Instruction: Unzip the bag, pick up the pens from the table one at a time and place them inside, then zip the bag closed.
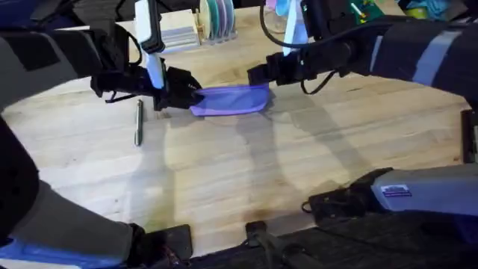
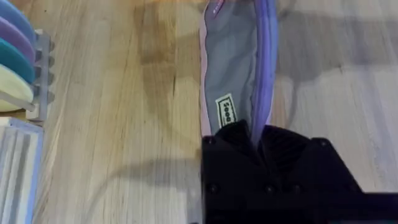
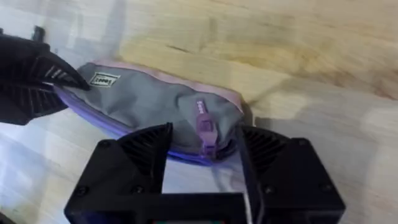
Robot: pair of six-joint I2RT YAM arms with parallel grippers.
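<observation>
The bag (image 1: 230,100) lies zipped closed on the tabletop (image 1: 246,179) between both sets of fingers. The left fingers (image 2: 258,146) pinch one end's edge; the right fingers (image 3: 202,146) stand apart around the zipper pull (image 3: 205,127). A pen (image 1: 138,122) lies beside the left fingers.

I can make out one small white tag with dark print (image 2: 227,109) sewn on the grey outside of the bag (image 2: 231,68), at its end by the left gripper (image 2: 258,144); its letters stay unreadable to me. A white sticker (image 1: 396,190) at 4 o'clock overhead is illegible too.
</observation>
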